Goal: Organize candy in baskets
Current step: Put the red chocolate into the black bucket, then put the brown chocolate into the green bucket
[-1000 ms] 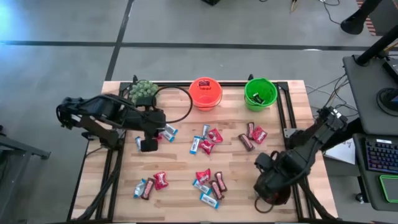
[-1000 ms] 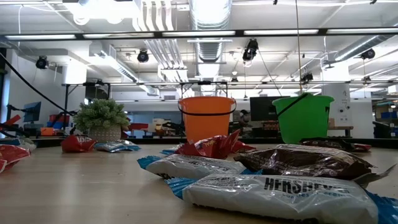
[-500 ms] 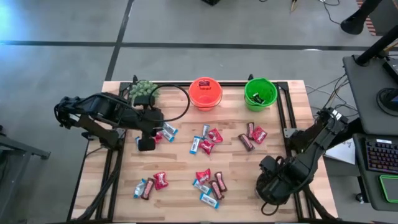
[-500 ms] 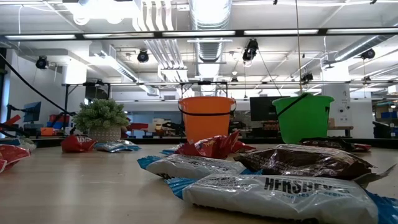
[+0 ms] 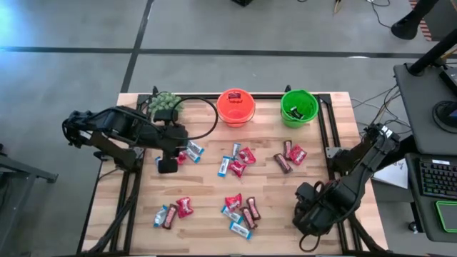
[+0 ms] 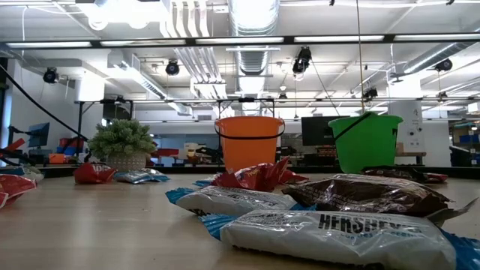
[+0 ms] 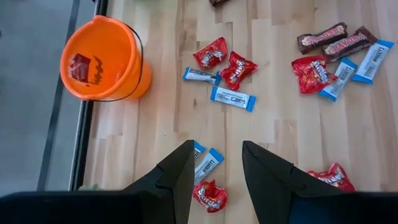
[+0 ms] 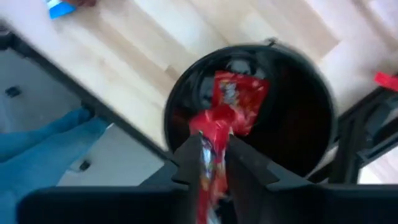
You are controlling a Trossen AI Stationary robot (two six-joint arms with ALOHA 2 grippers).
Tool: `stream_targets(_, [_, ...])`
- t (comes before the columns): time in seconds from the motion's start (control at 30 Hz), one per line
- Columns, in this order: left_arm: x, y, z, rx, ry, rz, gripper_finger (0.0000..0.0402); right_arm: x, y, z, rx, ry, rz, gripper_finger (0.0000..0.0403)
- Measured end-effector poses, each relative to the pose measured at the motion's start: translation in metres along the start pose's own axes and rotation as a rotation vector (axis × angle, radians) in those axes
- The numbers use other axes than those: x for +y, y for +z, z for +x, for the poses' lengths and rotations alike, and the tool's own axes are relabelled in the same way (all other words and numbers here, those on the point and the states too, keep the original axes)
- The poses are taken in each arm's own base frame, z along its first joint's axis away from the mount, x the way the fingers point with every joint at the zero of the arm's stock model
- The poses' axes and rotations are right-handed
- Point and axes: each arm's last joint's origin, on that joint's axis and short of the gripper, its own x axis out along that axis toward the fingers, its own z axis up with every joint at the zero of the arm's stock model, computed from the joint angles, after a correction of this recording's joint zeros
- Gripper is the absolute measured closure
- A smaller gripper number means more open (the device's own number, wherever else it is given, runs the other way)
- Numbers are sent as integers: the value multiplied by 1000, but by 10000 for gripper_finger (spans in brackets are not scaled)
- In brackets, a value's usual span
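Right arm shifted; red packet (image 8: 217, 134) between jaws

Orange basket (image 5: 235, 106); bright green basket (image 5: 298, 106); black basket (image 8: 249, 112); red crinkly packet (image 8: 233, 99); pale wood table (image 5: 207, 193).

A crinkly red candy packet (image 8: 219, 134) is seen between the two dark fingers (image 8: 186, 163) of the right gripper (image 8: 214, 160), directly over the mouth of a round black basket (image 8: 311, 134). The basket stands on the light wooden table (image 8: 155, 37) near its edge. A blue wrapper (image 8: 61, 7) is partly visible on the table, well apart from the basket.
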Motion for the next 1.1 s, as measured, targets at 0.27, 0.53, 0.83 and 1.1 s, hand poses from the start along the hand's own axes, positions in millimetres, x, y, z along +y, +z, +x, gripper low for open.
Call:
stream_targets(0.27, [0,-1,0,6,-15,1,284,0,0,0,13,-1,4,260])
stream_targets(0.53, [0,-3,-1,22,-12,4,284,4,15,-1,-138,43,52,239])
stream_targets(0.83, [0,-3,-1,21,-12,3,284,19,52,0,-338,118,-63,215])
stream_targets(1.1, [0,-3,-1,20,-13,-5,284,35,92,19,-375,95,-131,201])
